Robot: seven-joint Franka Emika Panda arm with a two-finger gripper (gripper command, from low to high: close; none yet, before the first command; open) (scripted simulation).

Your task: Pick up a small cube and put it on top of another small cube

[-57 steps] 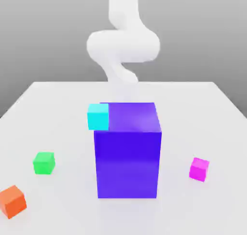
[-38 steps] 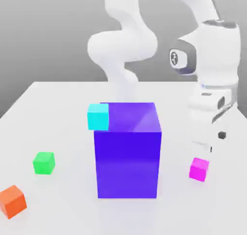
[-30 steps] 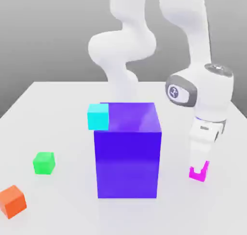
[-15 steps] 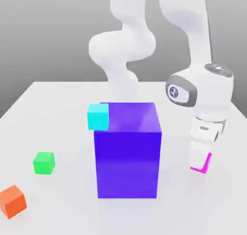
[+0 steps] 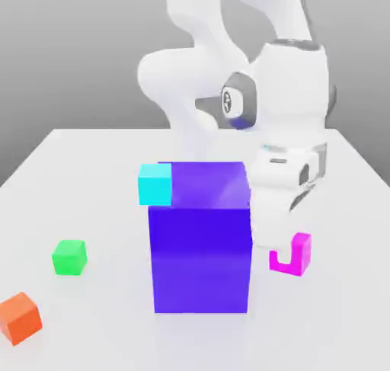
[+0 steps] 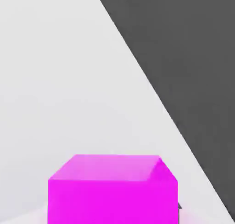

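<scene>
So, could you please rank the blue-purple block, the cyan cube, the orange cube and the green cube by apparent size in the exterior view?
1. blue-purple block, clearly largest.
2. orange cube and cyan cube look alike; orange sits nearer the camera, so unranked.
3. green cube, smallest.

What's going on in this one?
The gripper is shut on the small magenta cube and holds it just beside the big purple block, on the exterior view's right. The green cube sits on the table at that view's left with nothing stacked on it yet.
</scene>
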